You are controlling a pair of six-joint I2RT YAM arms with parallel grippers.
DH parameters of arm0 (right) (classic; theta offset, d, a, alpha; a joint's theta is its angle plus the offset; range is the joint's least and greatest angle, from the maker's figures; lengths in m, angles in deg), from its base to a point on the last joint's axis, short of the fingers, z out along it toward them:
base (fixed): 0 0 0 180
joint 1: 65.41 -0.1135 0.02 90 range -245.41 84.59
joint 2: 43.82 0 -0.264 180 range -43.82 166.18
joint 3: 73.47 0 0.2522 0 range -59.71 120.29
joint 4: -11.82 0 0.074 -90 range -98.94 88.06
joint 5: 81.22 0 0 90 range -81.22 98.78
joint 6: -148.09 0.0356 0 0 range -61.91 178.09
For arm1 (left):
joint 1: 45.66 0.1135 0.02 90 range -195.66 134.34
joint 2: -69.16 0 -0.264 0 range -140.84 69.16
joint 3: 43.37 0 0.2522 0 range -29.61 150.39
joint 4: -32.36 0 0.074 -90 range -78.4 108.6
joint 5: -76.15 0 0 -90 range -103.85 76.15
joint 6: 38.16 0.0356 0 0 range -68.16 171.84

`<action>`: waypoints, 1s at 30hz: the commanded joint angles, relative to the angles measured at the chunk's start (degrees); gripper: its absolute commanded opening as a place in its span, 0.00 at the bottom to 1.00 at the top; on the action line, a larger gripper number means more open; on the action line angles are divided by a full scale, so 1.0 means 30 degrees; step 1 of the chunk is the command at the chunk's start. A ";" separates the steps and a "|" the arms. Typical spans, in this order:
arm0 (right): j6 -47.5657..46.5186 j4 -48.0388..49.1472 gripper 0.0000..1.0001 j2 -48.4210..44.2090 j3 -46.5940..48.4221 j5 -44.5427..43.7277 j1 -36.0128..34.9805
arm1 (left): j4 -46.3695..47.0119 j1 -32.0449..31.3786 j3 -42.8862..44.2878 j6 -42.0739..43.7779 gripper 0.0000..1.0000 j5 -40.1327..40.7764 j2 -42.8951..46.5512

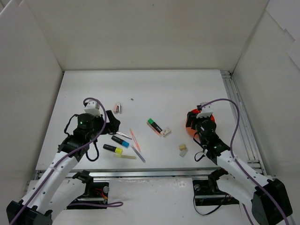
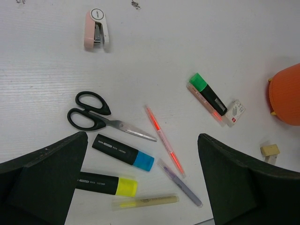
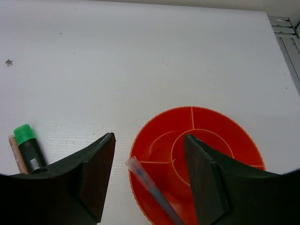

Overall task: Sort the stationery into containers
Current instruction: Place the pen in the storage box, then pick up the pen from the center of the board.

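Near the right edge of the surface, the orange pot [image 3: 197, 108] stands with your right tool [image 3: 149, 140] directly over it, jaws parted and gripping nothing. A thin pen [image 3: 147, 180] lies slanted between them, touching neither finger as far as the wrist view shows. Its upper end sits at the pot's rim, not down in a compartment.

Findings:
- Pen not seated. If you lift away at an angle, a finger could catch it and flip it out over the rim.
- Pot is light and unsecured, in my judgement. A finger dropping onto the rim could tilt or slide it towards the edge.

Towards the front-left corner, your left tool [image 2: 141, 138] hangs fully open above a crowded group: scissors [image 2: 93, 115], blue highlighter [image 2: 124, 152], yellow highlighter [image 2: 105, 183] and several thin pens lying close together.

- A wide closing stroke there may gather two items at once, or nudge the scissors blades into the highlighter. Pick an outlying piece first.
- The thin pens lie flat on the surface, so the fingers may skid over them.
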 commanded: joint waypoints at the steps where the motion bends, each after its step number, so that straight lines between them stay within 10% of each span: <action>1: -0.0635 0.0515 0.58 -0.0499 0.1159 0.1358 -0.0374 | 0.0410 0.0122 0.0534 0.0128 1.00 0.0129 0.0136; 9: -0.2863 -0.6457 0.98 0.3800 0.7541 0.3349 -0.4033 | -0.1110 0.0298 0.0534 -0.0720 0.99 -0.0019 0.0076; 16: -0.2015 -0.9977 0.98 1.0682 1.2384 0.4290 -0.6437 | -0.2637 0.0473 0.0331 -0.1249 0.99 0.0274 0.0895; 30: -0.0168 -1.0856 0.98 1.4675 1.3264 0.5496 -0.8022 | -0.2580 0.0473 0.0095 -0.0928 1.00 0.0128 0.1161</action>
